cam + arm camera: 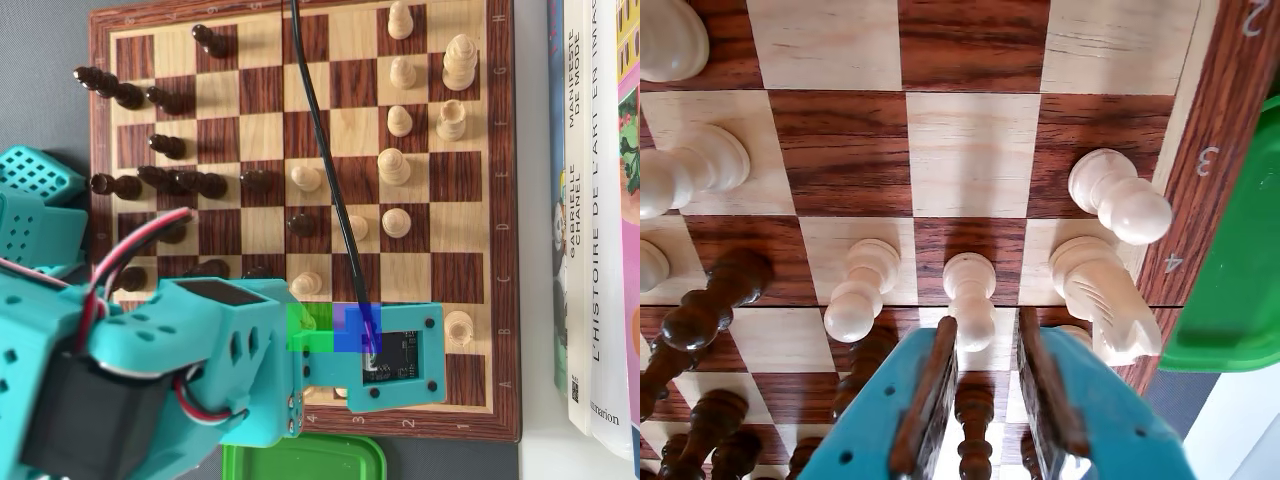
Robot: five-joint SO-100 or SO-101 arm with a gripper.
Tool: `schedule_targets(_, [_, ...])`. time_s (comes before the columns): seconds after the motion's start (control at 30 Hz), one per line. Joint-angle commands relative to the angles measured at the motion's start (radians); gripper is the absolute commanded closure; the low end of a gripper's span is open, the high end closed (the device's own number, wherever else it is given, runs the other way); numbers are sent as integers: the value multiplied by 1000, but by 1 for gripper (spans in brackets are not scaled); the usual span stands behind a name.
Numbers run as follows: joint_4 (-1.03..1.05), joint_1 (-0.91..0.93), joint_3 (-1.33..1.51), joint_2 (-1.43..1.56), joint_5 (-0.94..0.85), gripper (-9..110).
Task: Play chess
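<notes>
Hovering low over the chessboard [970, 150], the pincer [985, 345] stands with its two teal jaws parted and nothing between them — open, in short. In the wrist view a light pawn [970, 290] stands just ahead of the gap between the jaws, its head close to the left jaw's tip but not clearly touching it. A second light pawn [860, 290] stands one square to the left of that, and a light knight [1105, 290] just beyond the right jaw's tip. Further ahead on the right is another light pawn [1120, 195], near the numbered edge of the board. Left of the pincer, dark pieces [705, 310] crowd together, and a dark pawn [975, 425] shows below, between the jaws.

In the overhead view the arm [200, 370] covers the lower edge of the chessboard [430, 280], its wrist camera board [395, 355] hiding the pincer — the jaws cannot be seen there. A green lid [305, 458] lies just off the board's edge behind the arm; it shows again to the right of the pincer in the wrist view. Books [595, 200] lie beside the board.
</notes>
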Motion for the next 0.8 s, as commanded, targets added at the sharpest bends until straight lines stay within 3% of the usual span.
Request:
schedule_targets(0.0, [2,11,-25,69,-5,91])
schedule_targets(0.4, [-20,26,63,272,-28,91])
schedule_targets(0.77, [-319,-48,403,706,-26,91])
